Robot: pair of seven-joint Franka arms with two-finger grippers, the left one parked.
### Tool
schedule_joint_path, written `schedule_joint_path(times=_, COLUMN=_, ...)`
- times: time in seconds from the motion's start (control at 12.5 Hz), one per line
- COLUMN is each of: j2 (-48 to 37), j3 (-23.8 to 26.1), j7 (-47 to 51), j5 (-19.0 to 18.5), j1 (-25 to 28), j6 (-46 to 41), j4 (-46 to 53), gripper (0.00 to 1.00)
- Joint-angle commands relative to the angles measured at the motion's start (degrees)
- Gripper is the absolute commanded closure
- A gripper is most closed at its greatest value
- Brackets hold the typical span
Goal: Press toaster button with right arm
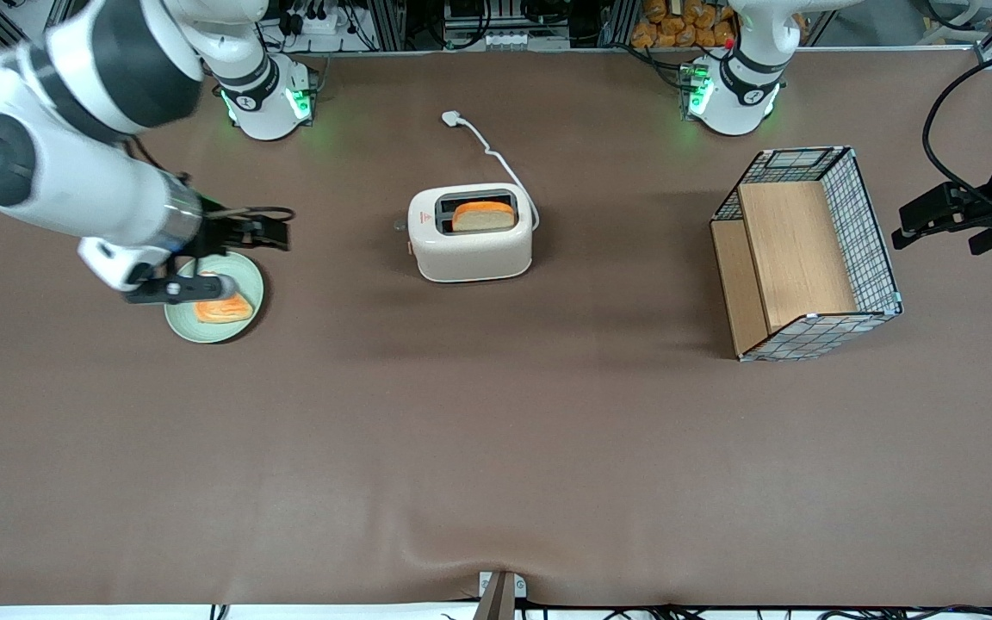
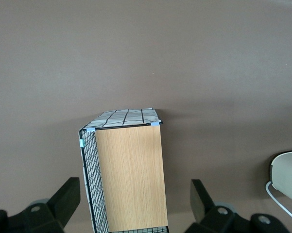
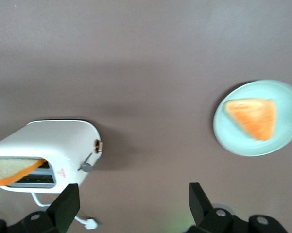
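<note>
The cream-white toaster (image 1: 470,250) (image 3: 53,138) stands mid-table with a slice of bread (image 1: 483,215) in one slot. Its button (image 1: 399,226) (image 3: 86,167), a small grey tab, sticks out of the narrow end that faces the working arm's end of the table. My right arm's gripper (image 1: 222,261) (image 3: 134,194) hangs open high above bare table beside a pale green plate (image 1: 251,277), well apart from the toaster. Nothing is between its fingers. In the right wrist view the bare table lies under the gap between the fingers.
The plate (image 3: 223,133) holds a triangular piece of toast (image 1: 222,308) (image 3: 255,116). The toaster's white cord ends in a plug (image 1: 450,118) (image 3: 90,223) farther from the front camera. A wire-and-wood basket (image 1: 806,258) (image 2: 128,179) lies toward the parked arm's end.
</note>
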Motion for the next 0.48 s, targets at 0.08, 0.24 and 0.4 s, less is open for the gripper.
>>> schedule_joint_path(times=0.08, j2=1.9, j3=-13.1, j7=-3.4, j5=-1.8, j1=7.7, j6=-5.1, j4=9.5, gripper=0.00)
schedule_joint_path(times=0.24, j2=1.9, j3=-16.3, j7=-3.3, j5=-1.8, j1=8.8, j6=-6.6, j4=11.6, gripper=0.00)
schedule_joint_path(times=0.4, j2=1.3, j3=-18.9, j7=-3.3, j5=-4.0, j1=9.5, j6=-7.1, j4=13.3, gripper=0.00)
